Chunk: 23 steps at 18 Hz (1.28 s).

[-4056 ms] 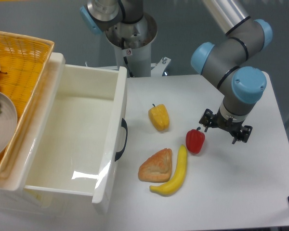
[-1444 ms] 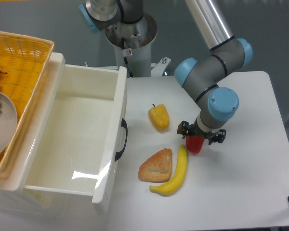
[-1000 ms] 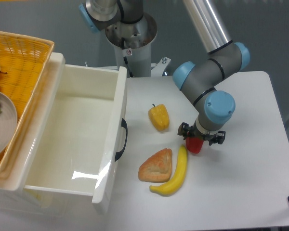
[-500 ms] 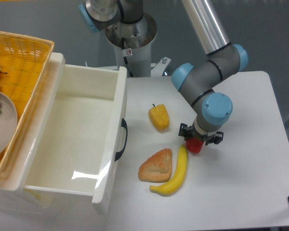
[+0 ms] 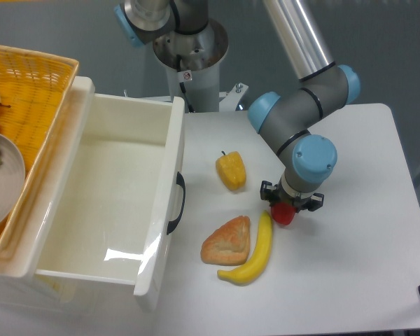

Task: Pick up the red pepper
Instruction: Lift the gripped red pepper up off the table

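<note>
The red pepper [image 5: 284, 216] sits on the white table right of centre, just beside the top end of the banana. Only its lower part shows, because my gripper [image 5: 292, 202] is directly over it, pointing down. The black fingers [image 5: 267, 191] stand on either side of the pepper's top and appear open around it. Whether they touch it cannot be told.
A yellow pepper [image 5: 231, 171] lies up and left of the gripper. A banana [image 5: 255, 252] and a croissant [image 5: 227, 241] lie just below and left of it. A large open white drawer [image 5: 169, 147] fills the left side, with a wicker basket [image 5: 35, 84] and a plate [image 5: 3, 185] beyond.
The gripper came from right of the red pepper to directly above it and has sunk lower over it, hiding more of the pepper. The pepper has not moved.
</note>
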### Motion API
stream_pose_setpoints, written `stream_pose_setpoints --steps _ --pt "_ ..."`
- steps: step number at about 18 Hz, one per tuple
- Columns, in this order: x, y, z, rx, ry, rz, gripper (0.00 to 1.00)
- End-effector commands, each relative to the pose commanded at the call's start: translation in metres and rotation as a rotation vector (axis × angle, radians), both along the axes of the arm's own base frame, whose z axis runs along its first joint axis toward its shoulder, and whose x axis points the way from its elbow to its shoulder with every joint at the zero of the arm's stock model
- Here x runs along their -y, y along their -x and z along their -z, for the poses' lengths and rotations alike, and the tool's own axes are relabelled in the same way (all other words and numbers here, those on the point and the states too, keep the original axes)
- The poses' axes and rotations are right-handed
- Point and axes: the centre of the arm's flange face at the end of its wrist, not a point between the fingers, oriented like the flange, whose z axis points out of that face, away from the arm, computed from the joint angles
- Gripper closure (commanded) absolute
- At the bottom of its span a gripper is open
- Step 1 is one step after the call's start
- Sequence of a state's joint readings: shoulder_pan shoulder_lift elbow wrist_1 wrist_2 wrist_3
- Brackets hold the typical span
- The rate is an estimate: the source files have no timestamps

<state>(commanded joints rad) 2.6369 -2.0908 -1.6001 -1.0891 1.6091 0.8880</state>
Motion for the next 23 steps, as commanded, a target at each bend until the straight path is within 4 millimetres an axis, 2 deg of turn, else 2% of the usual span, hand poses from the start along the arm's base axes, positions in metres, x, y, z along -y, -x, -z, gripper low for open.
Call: stream_pose_setpoints --steps 2,4,8,10,13,23 --pt "-0.004 0.01 -0.016 -0.028 -0.018 0.006 0.81" --pt "-0.006 0.016 -0.025 -0.042 -0.026 0.021 0.82" --pt "-0.002 0.027 -0.036 -0.056 -0.041 0.04 0.84" --pt "0.008 0.04 -0.044 -0.05 -0.048 0.03 0.85" --pt "0.012 0.05 -0.058 -0.008 -0.075 0.083 0.85" --pt "0.018 0.061 -0.066 -0.006 -0.113 0.127 0.81"
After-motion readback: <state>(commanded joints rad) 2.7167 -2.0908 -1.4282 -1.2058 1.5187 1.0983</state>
